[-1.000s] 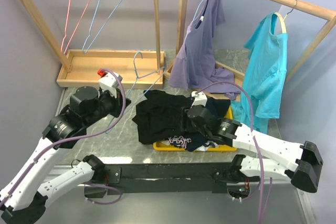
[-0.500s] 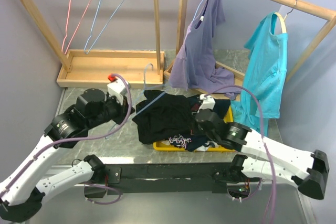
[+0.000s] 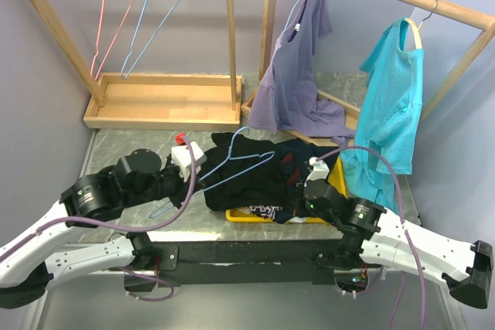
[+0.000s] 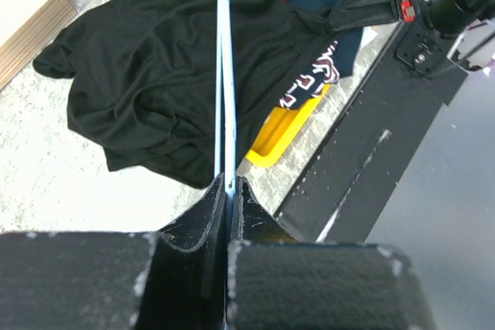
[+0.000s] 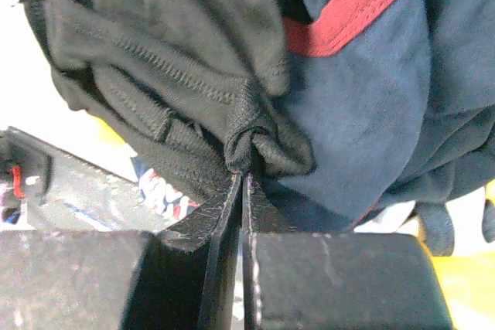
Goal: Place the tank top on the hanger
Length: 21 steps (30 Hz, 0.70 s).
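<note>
The black tank top lies crumpled on the table, partly over a yellow tray. In the left wrist view the tank top spreads below the hanger wire. My left gripper is shut on one side of the pale blue wire hanger, which reaches out over the top. The wire of the hanger runs straight out from between the left gripper pads. My right gripper is shut on a pinched fold of the tank top, which bunches up right at the right gripper tips.
A yellow tray holds a navy garment with red trim and a dark printed garment. A lilac shirt and a turquoise shirt hang on the right rack. Pink and blue hangers hang on the left rack above its wooden base.
My left arm swung the hanger down and right, over the tank top. My right gripper closed on the black fabric and drew back toward the near edge.
</note>
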Motion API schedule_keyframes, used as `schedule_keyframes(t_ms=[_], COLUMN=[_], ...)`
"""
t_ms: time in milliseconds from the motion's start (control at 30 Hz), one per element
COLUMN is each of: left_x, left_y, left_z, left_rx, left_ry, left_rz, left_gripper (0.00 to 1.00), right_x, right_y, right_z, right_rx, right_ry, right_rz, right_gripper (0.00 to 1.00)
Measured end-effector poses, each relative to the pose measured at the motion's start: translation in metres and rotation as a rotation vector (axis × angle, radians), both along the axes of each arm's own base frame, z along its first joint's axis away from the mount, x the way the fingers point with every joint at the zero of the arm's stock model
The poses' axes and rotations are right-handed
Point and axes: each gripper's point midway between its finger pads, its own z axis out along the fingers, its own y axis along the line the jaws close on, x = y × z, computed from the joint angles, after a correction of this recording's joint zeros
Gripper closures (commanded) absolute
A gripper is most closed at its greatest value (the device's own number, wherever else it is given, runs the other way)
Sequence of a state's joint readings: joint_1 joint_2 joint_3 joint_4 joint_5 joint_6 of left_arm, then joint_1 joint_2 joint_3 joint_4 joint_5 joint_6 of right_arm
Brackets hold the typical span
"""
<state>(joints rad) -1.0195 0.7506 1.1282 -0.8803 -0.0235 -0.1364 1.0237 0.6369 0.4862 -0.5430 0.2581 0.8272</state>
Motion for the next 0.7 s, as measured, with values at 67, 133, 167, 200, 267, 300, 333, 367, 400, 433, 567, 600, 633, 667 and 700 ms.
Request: schedule_keyframes(t_ms=[67,133,167,200,267,300,333,367,400,433,567,600,633,667,700], left_x=[-0.005,-0.011,-0.013,-0.016,-0.020,-0.022,-0.024,-0.025,-0.027,-0.029,-0.037,-0.037,-0.038,-0.039,-0.039], left_y=[0.003,0.006,0.006,0.007,0.006,0.005,0.005,0.005,0.005,0.004,0.000,-0.001,-0.001,-0.002,-0.002], left_z=[0.002,0.002,0.003,0.005,0.007,0.008,0.007,0.006,0.005,0.004,-0.001,-0.002,-0.003,-0.004,-0.004], left_rx=[-0.004,-0.006,-0.008,-0.009,-0.013,-0.014,-0.012,-0.008,-0.002,0.003,0.021,0.025,0.029,0.031,0.031], left_ry=[-0.006,-0.006,-0.005,-0.004,-0.001,0.001,0.003,0.006,0.008,0.012,0.034,0.037,0.041,0.044,0.045], left_rz=[-0.013,-0.031,-0.040,-0.051,-0.070,-0.078,-0.086,-0.095,-0.105,-0.116,-0.160,-0.163,-0.167,-0.172,-0.174], left_gripper=[0.99,0.99,0.99,0.99,0.99,0.99,0.99,0.99,0.99,0.99,0.99,0.99,0.99,0.99,0.99], right_x=[-0.002,-0.003,-0.002,-0.002,0.000,0.002,0.004,0.006,0.008,0.011,0.019,0.021,0.022,0.024,0.025], right_y=[0.001,0.001,0.000,0.000,-0.003,-0.004,-0.005,-0.005,-0.005,-0.006,-0.010,-0.011,-0.013,-0.014,-0.015], right_z=[0.003,0.008,0.010,0.011,0.014,0.016,0.020,0.024,0.028,0.032,0.041,0.042,0.043,0.044,0.046], right_rx=[0.020,0.045,0.049,0.048,0.035,0.029,0.022,0.019,0.016,0.015,-0.008,-0.016,-0.025,-0.035,-0.041], right_ry=[0.001,-0.006,-0.009,-0.013,-0.015,-0.020,-0.026,-0.031,-0.038,-0.046,-0.074,-0.078,-0.083,-0.088,-0.094], right_rz=[0.003,-0.001,-0.005,-0.012,-0.027,-0.038,-0.048,-0.055,-0.064,-0.073,-0.113,-0.121,-0.130,-0.137,-0.143], right_gripper=[0.95,0.98,1.00,1.00,1.00,1.00,1.00,1.00,1.00,1.00,1.00,1.00,1.00,1.00,1.00])
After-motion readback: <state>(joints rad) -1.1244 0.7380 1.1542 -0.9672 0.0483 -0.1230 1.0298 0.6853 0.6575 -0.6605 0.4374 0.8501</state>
